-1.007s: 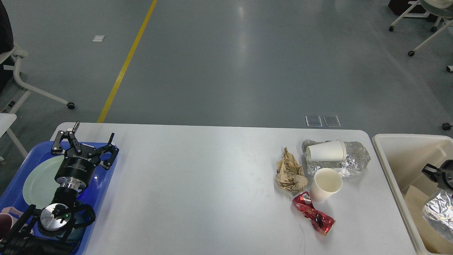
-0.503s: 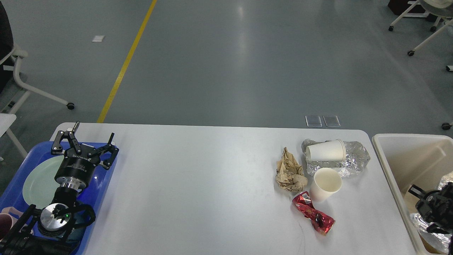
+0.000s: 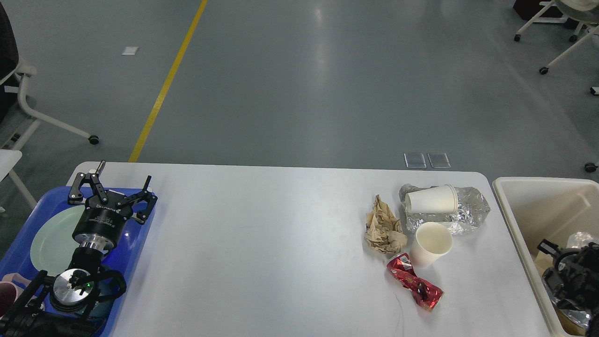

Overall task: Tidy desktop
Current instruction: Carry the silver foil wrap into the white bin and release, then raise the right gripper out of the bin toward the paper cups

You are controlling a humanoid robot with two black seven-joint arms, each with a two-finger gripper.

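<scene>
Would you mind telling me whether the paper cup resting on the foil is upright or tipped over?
Tipped over: the paper cup lies on its side across the foil, rim pointing right.

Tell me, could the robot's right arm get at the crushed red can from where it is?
Probably yes. The right gripper sits low inside the beige plastic bin, so it must first rise over the wall; beyond that, the crushed red can lies on open white desktop.

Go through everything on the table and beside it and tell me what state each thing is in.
Lying paper cup: on its side, on the foil sheet.
Standing paper cup: upright, empty.
Brown paper: crumpled.
Red can: crushed, lying flat.
Beige bin: holds foil scraps.
Blue tray: holds a pale green plate.
Left tool: open, empty, over the tray.
Right tool: inside the bin, grip unclear.
</scene>
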